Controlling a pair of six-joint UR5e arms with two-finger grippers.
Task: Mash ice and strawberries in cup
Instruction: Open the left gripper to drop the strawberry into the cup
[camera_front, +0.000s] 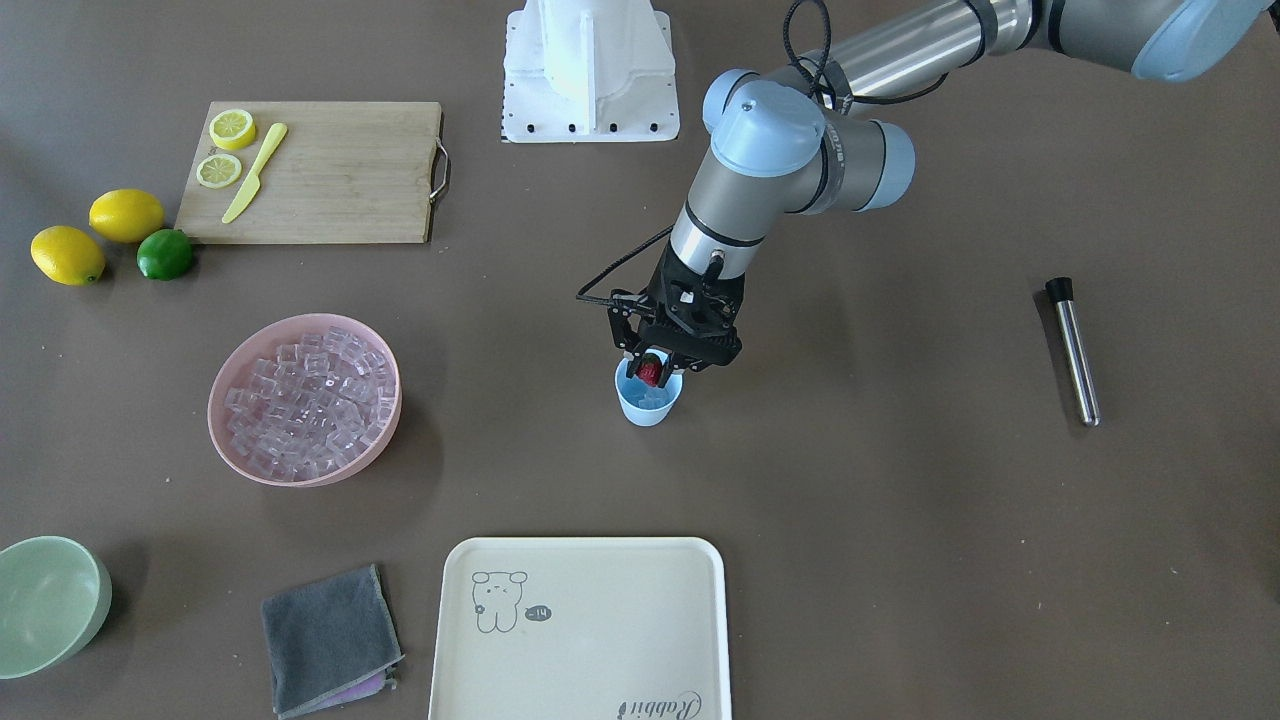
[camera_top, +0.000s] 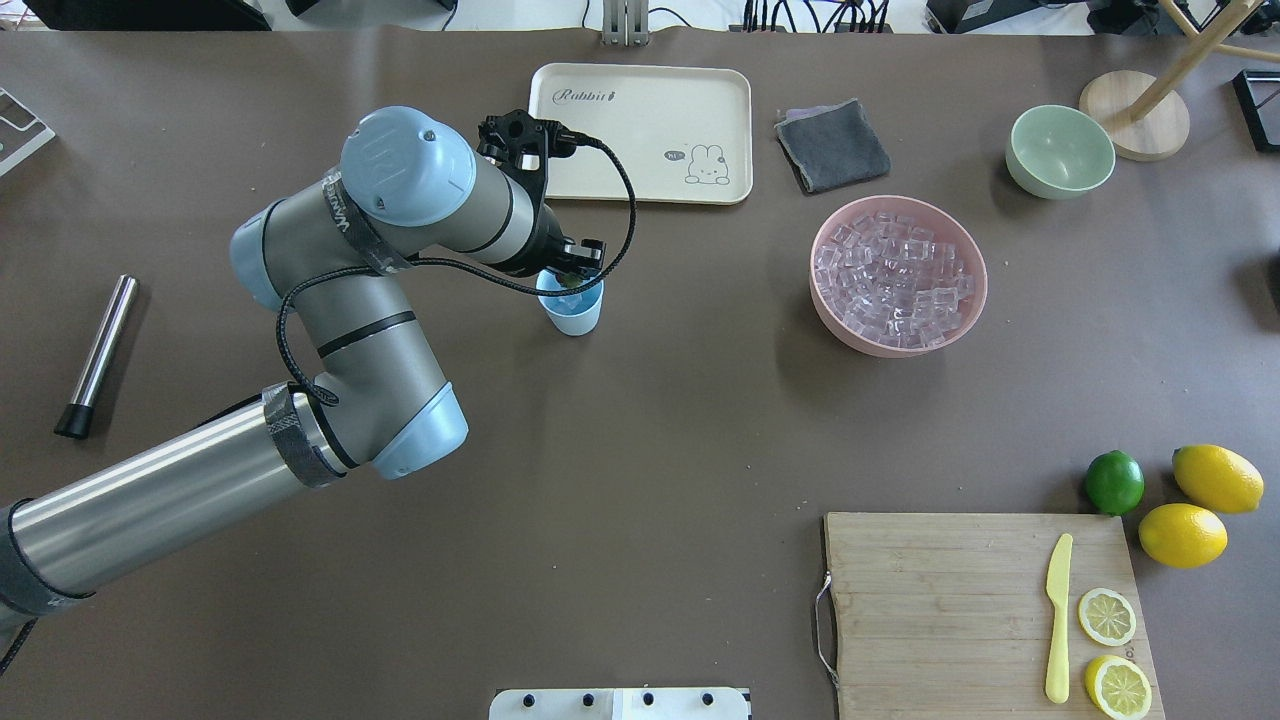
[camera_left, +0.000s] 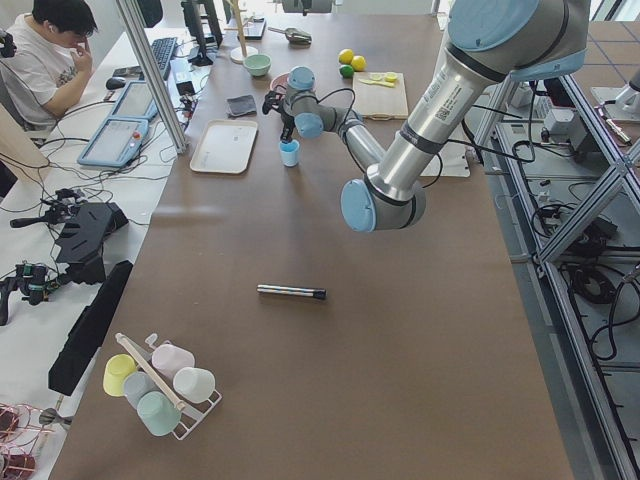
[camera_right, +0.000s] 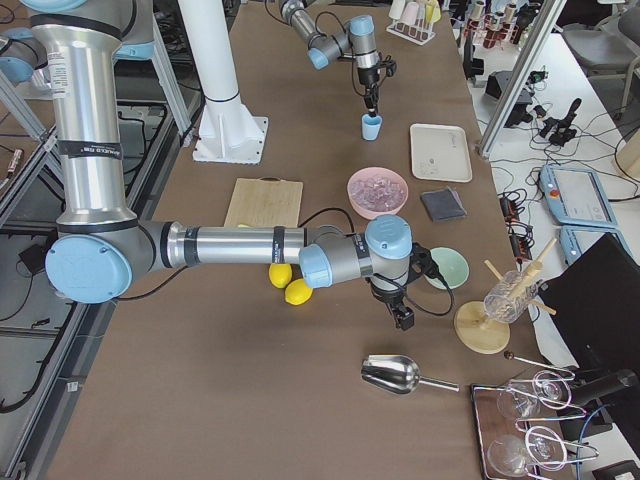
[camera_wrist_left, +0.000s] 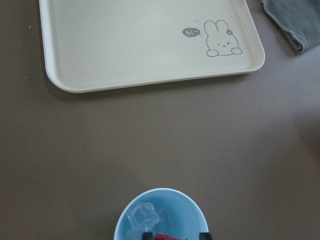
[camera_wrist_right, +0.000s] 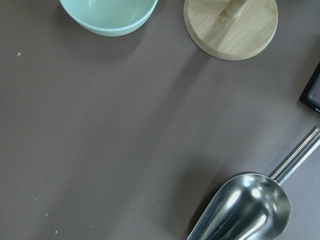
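The light-blue cup (camera_front: 648, 410) stands mid-table, also in the overhead view (camera_top: 576, 316). Right above its rim hangs my left gripper (camera_front: 653, 364), shut on the red strawberry (camera_front: 650, 374). In the left wrist view the cup (camera_wrist_left: 125, 225) holds clear ice (camera_wrist_left: 142, 218), and the strawberry (camera_wrist_left: 167, 237) shows at the bottom edge between the fingertips (camera_wrist_left: 148, 235). More ice (camera_front: 305, 398) fills the pink bowl (camera_front: 225, 425). My right gripper (camera_right: 403, 318) hangs far off near the green bowl; I cannot tell whether it is open or shut.
A steel muddler (camera_front: 1076, 352) lies apart on the left-arm side. A cream tray (camera_front: 580, 630), grey cloth (camera_front: 330, 640) and green bowl (camera_front: 50, 600) line the far edge. A cutting board (camera_front: 320, 175) carries lemon slices and a yellow knife; lemons and a lime sit beside it. A metal scoop (camera_wrist_right: 245, 210) lies below the right wrist.
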